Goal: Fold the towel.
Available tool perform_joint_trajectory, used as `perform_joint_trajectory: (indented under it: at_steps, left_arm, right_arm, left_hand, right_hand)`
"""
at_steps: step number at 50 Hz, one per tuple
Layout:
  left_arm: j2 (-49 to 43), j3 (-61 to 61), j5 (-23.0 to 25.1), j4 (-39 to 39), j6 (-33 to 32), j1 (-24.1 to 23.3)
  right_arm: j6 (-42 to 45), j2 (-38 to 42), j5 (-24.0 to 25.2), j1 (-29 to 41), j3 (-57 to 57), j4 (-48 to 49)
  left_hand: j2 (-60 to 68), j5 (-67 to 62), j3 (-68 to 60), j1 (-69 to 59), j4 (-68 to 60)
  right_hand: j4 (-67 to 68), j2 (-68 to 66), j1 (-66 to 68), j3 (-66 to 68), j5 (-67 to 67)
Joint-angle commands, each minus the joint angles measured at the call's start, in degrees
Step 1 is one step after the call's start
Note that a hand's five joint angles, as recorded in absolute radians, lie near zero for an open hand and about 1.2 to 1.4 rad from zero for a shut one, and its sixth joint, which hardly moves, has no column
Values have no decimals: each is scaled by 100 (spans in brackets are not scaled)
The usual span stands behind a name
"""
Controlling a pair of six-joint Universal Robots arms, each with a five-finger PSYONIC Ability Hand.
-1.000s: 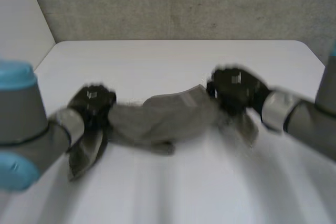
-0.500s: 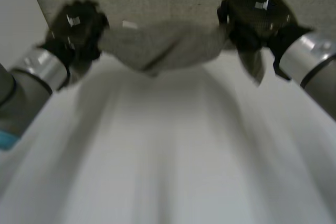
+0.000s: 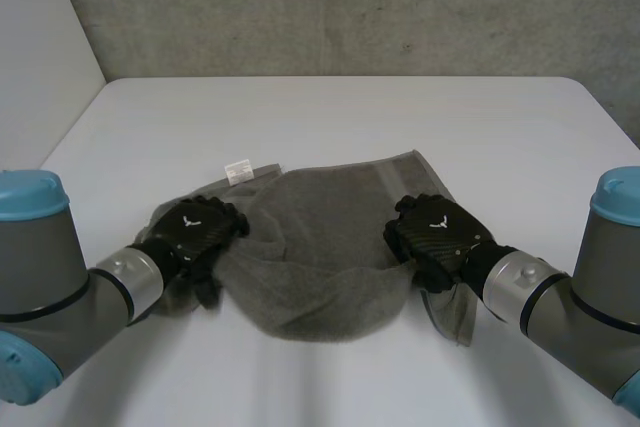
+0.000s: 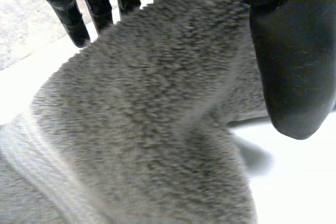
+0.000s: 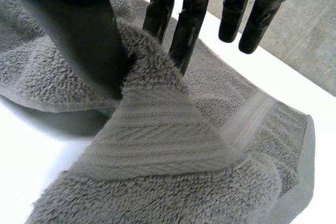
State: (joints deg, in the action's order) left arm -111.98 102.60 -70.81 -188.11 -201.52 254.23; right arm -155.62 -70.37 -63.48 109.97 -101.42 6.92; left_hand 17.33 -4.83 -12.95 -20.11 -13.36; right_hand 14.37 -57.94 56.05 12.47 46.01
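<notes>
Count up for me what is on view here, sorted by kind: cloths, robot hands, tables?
Grey towel: 1
Black robot hands: 2, the left robot hand and the right robot hand, each pinching the towel
White table: 1
Total: 4

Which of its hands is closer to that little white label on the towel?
Left. The left hand grips the towel just beside the white label; the right hand holds the opposite edge.
</notes>
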Motion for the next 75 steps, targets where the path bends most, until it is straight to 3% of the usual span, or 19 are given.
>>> perform_joint_trajectory:
  at_steps: [1, 13, 20, 29, 36, 41, 57, 67, 75]
  left_arm:
    - [27, -301, -284, 20, -46, 39]
    - [-166, -1234, -293, 2, -28, 101]
    - [-990, -2374, -415, 29, -19, 101]
    - [-1519, -2833, -600, 38, -28, 101]
    - [-1388, -2491, -636, 196, -2, 101]
    - [-476, -1772, -565, 363, -2, 355]
    - [1090, -383, -565, 617, -10, 408]
    - [1267, 410, -680, 706, -19, 408]
    - [950, 454, -1084, 477, 7, 400]
  right_arm:
    - [-39, -29, 2, 6, 52, 12]
    - [-39, -29, 2, -2, 60, 12]
    - [-39, -12, 11, -2, 60, 38]
    - [-39, -3, 11, -2, 60, 47]
    - [-39, 32, 2, 6, 43, 38]
    - [-39, 32, 2, 6, 34, 38]
    - [-39, 41, 2, 33, -1, 38]
    - [-39, 41, -16, 33, -19, 38]
    - [-39, 41, -16, 33, -45, 47]
  left_hand:
    - [-442, 192, 295, 720, 336]
    - [-408, 159, 295, 687, 336]
    - [-375, 125, 295, 653, 336]
    - [-358, 108, 295, 636, 336]
    - [-425, 176, 295, 704, 336]
    - [-442, 192, 295, 720, 336]
    - [-527, 277, 295, 805, 336]
    - [-257, 7, 295, 535, 336]
    - [-223, -26, 295, 502, 336]
  right_hand:
    - [-437, 411, -223, -247, -219]
    - [-437, 445, -257, -247, -253]
    - [-437, 445, -257, -247, -253]
    - [-437, 445, -257, -247, -253]
    - [-437, 445, -257, -247, -253]
    - [-437, 445, -257, -247, -253]
    - [-437, 479, -290, -247, -286]
    - [-437, 496, -307, -247, -303]
    - [-437, 496, -307, -247, -303]
